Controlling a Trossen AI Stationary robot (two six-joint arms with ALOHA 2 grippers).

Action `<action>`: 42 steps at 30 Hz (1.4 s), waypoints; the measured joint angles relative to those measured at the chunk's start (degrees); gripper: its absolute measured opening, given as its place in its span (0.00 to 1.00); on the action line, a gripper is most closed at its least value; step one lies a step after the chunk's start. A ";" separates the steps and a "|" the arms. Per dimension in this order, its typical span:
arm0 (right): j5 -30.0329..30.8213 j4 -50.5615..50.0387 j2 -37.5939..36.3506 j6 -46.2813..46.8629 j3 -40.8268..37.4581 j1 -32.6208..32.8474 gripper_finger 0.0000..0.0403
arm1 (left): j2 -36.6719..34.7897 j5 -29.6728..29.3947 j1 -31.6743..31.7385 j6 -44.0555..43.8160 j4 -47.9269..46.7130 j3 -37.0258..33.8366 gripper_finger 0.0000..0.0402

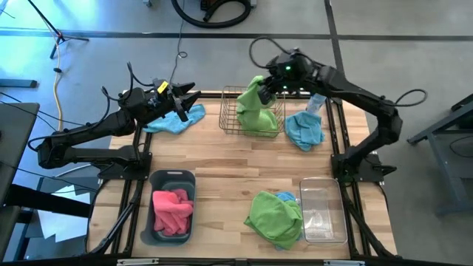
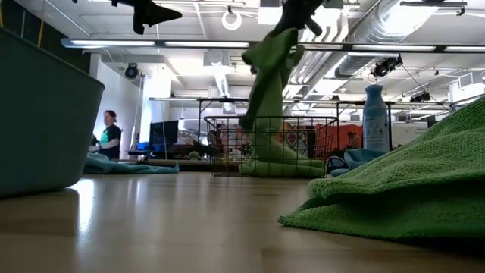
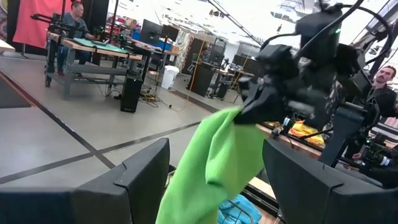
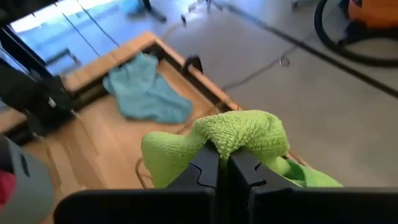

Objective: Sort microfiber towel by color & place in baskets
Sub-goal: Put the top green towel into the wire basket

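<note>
Towels are spread over the table. At the bottom of the high view, a green towel (image 1: 275,218) lies beside the clear tub (image 1: 323,211), and pink towels (image 1: 172,210) sit in the dark tub (image 1: 171,180). Farther up, a second green towel (image 1: 256,103) is pinched by the right gripper (image 1: 267,87) over the wire basket (image 1: 230,111). It could be draped on the rim and slip out. At upper left, the left gripper (image 1: 189,97) is held open above a blue towel (image 1: 177,121).

No legible text, label, brand, number or sign appears in any view; the pale blue plastic spray bottle (image 2: 375,117) carries no readable marking; the room behind shows none readable either.
</note>
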 joint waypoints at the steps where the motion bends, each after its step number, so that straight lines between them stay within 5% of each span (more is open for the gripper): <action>1: 0.02 -0.23 0.86 -0.02 0.00 0.00 0.00 | 0.00 0.00 0.00 0.00 0.02 0.00 0.61; 13: -2.16 -3.03 13.11 2.18 0.00 -0.04 0.00 | 0.00 0.00 0.00 -0.04 0.00 0.00 0.61; 24: -1.54 -3.12 22.51 16.86 -0.04 -0.38 0.00 | 0.00 0.00 0.00 -0.02 0.00 0.00 0.61; 42: -1.57 -7.57 29.83 21.56 -0.09 -0.39 0.06 | 0.00 0.06 -0.02 0.00 -3.49 0.00 0.61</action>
